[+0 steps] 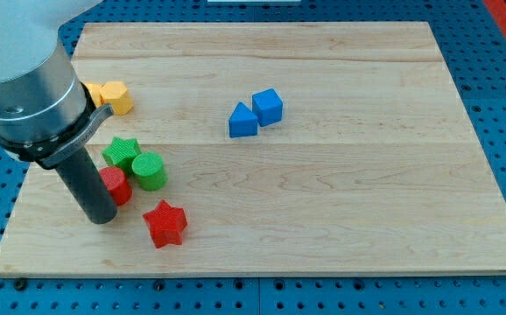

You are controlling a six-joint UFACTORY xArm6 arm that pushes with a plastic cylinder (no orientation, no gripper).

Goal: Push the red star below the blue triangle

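Camera view: my tip (101, 219), a bare rod with no jaws, is parked beside the red star (165, 224) at its nine o'clock; the blue triangle (242, 121) is seen at the star's one o'clock, well apart

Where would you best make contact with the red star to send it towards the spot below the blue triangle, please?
There is no gripping here, only pushing. Set my tip against the red star on its left face, probably slightly low, and push towards the view's right and a little up. The blue triangle lies up and right, with bare board between.
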